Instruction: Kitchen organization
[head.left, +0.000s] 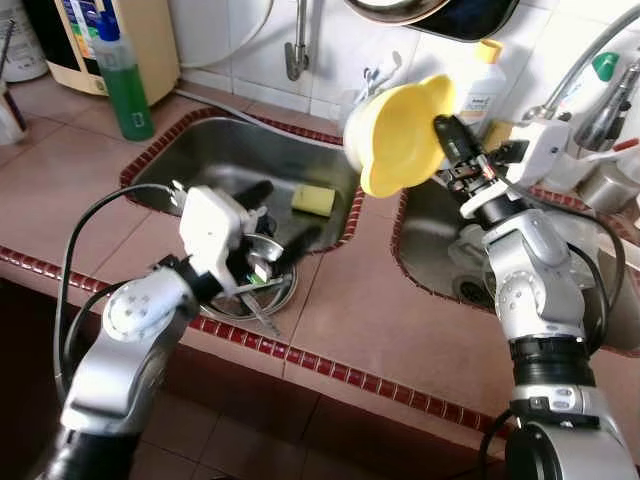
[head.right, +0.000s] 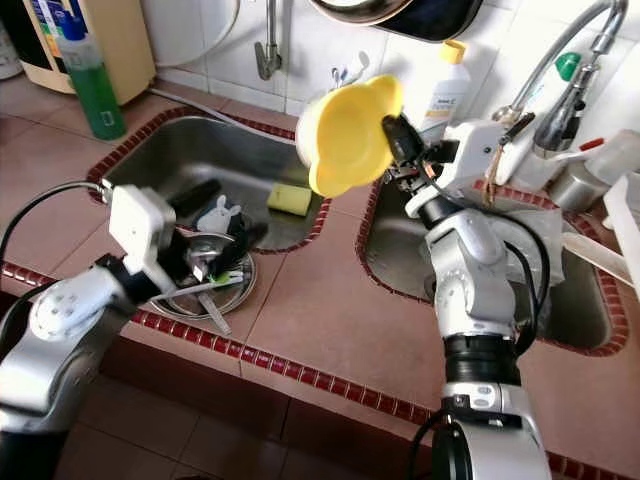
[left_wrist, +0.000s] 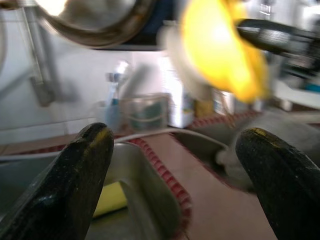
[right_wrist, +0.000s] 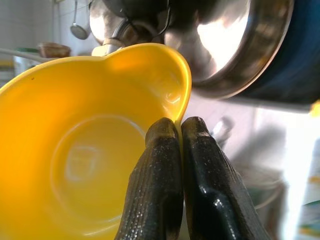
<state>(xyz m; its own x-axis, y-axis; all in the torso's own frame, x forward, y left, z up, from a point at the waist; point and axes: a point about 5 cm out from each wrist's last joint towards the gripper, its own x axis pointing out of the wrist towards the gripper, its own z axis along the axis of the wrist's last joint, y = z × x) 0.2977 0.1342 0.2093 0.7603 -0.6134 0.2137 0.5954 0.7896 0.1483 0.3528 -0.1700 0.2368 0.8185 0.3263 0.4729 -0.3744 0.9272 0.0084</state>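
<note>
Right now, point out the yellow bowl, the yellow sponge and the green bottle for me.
yellow bowl (head.left: 395, 135): left eye view, on its outer wall.
yellow sponge (head.left: 313, 200): left eye view, on its top face.
green bottle (head.left: 127, 95): left eye view, on its body.

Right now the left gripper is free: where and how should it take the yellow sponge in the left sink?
The sponge lies flat on the floor of the left sink, near its right wall. I'd bring the open left gripper down from above and pinch its two long sides. The wall close beside it probably rules out a sideways approach.
</note>
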